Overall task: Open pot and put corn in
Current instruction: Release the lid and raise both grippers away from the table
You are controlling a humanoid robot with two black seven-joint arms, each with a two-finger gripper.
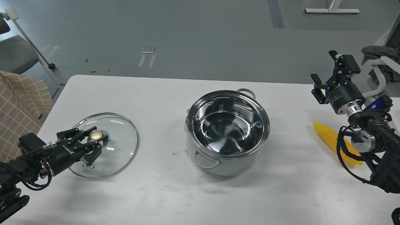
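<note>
The pot (228, 131) stands open in the middle of the table, shiny and empty inside, with pale loop handles at front and back. The flat glass lid (122, 140) lies on the table to its left. My left gripper (96, 139) is low over the lid, its jaws apart on either side of the gold knob (96, 135). The yellow corn (328, 132) lies on the table at the right, its near end partly hidden behind my right arm. My right gripper (324, 67) is open and empty, raised above the table behind the corn.
The white table (162, 193) has its far edge behind the pot. A chair (18, 53) and a checked cloth (22, 106) stand off the left side. Another chair (379, 65) stands at the far right.
</note>
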